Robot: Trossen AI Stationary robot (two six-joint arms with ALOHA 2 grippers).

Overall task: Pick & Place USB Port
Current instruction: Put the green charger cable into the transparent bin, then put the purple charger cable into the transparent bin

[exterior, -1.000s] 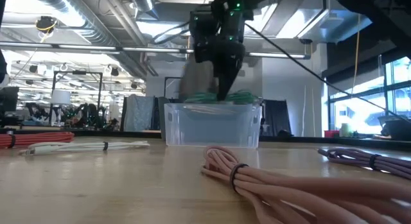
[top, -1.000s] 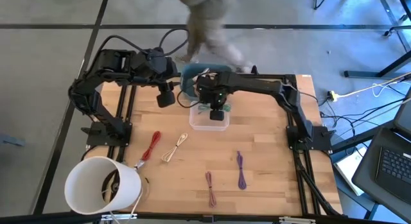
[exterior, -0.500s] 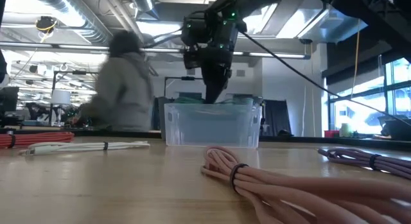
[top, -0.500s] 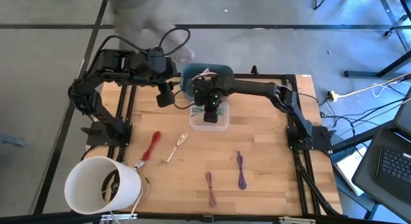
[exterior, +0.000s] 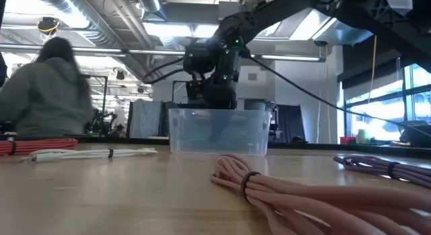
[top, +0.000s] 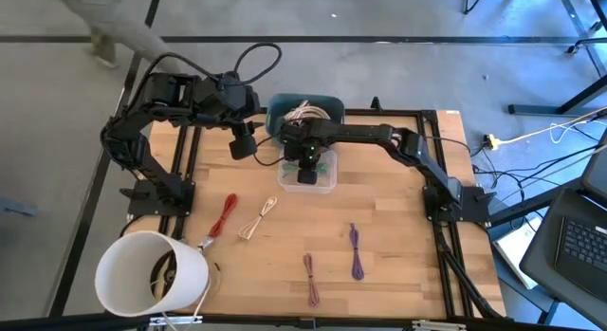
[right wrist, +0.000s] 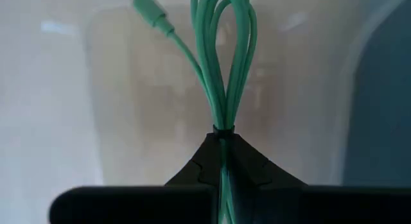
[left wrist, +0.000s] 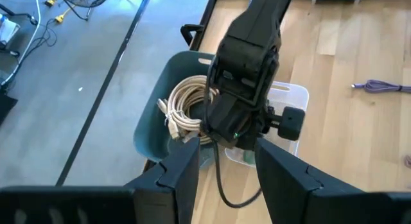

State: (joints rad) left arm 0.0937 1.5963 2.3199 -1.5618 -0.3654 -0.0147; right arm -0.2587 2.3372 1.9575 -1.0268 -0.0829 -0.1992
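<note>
Green USB cable [right wrist: 221,70], one bundle, is pinched between the right hand's [right wrist: 221,161] closed fingers, which sit down inside the clear plastic bin [top: 308,176] at the far middle of the table [top: 398,236]. Cable loops hang against the bin floor in the right wrist view.

Counts on the table: 1 clear bin, 1 teal bin [top: 285,111] just behind it holding a coil of beige cable [left wrist: 183,112], 1 red cable [top: 224,215], 1 white cable [top: 259,218], 1 pink cable [top: 312,277], 1 purple cable [top: 356,251], 1 white bucket [top: 150,274] at the near left corner.

Left hand [top: 244,144] hovers beside the clear bin's left edge, fingers apart, holding nothing.

Versus a second ago: right hand has dropped from above the bin rim to inside it and shifted slightly left; low view now shows the wrist [exterior: 212,70] right at rim height. Person [exterior: 44,90] behind the table has moved from centre to far left of the low view. Loose cables unchanged.
</note>
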